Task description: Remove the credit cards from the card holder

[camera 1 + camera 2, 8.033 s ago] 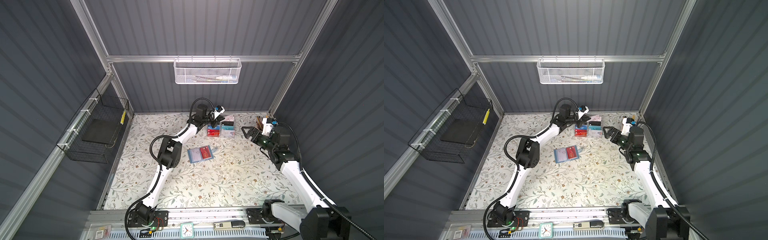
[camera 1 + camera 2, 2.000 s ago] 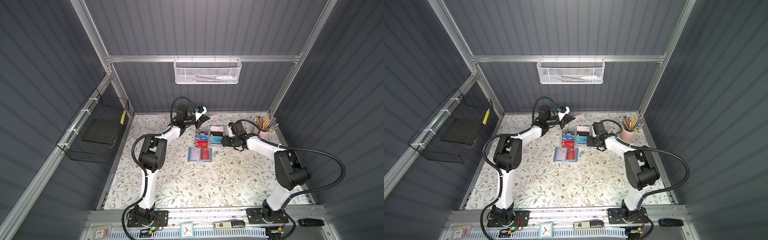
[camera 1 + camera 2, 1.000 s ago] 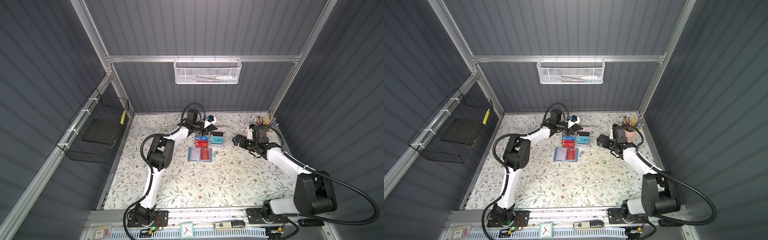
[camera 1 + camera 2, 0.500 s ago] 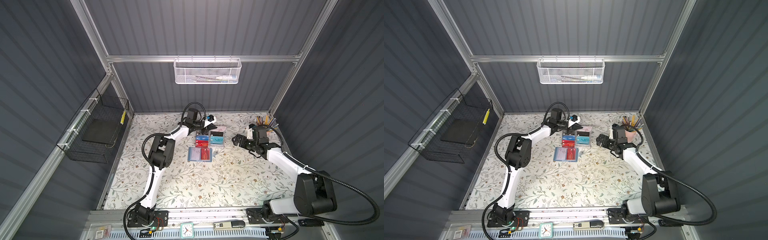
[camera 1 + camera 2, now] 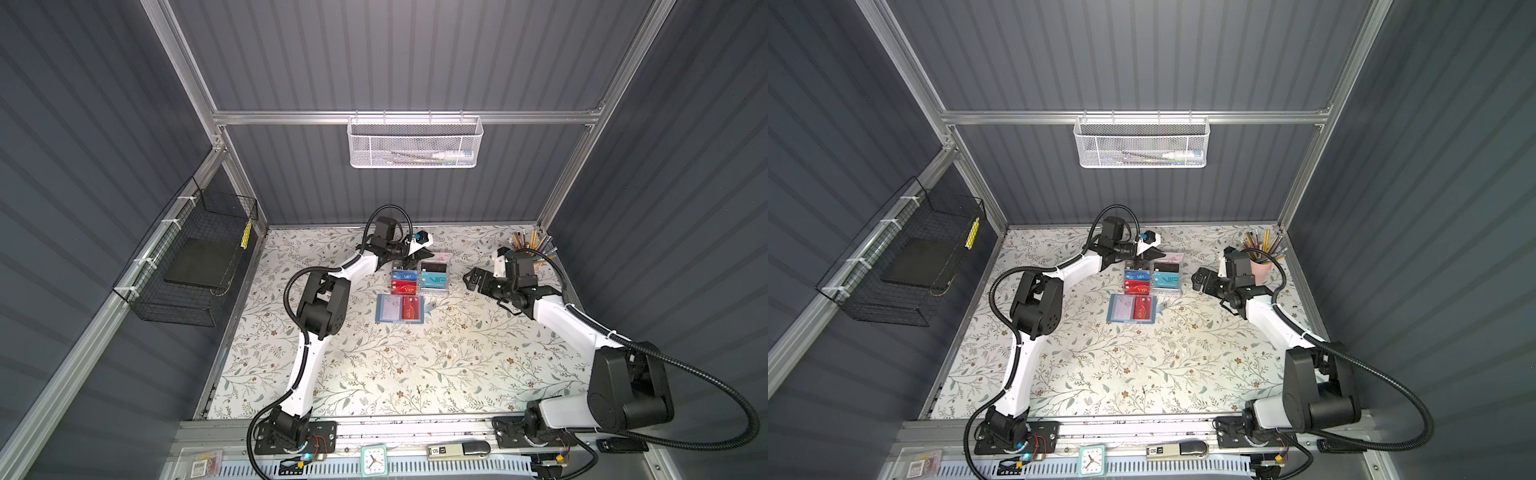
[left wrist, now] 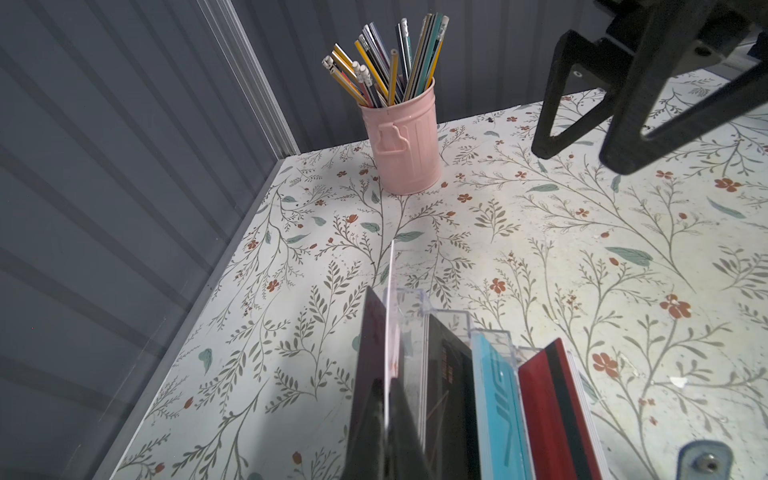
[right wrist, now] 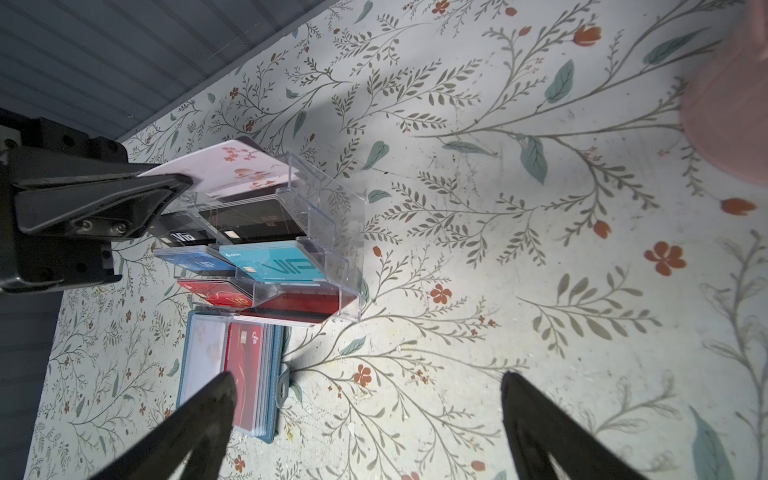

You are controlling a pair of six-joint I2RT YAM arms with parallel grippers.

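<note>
My left gripper (image 7: 180,183) is clamped on a white card (image 7: 232,166) at the rack's (image 7: 349,232) twelve o'clock tier. My right gripper (image 7: 368,378) gapes wide at the rack's three o'clock. The holder (image 7: 279,353) lies open at six, with a red card (image 7: 245,353) inside.

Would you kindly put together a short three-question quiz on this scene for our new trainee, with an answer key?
1. True or false: the right end effector is open and holds nothing.
2. What does the left end effector grip at the rear tier of the clear rack? A) a pencil B) a white floral card C) a blue card
3. In a top view, which colour shows in the right-hand sleeve of the open card holder?

Key
1. True.
2. B.
3. Red: the red card lies there.
</note>
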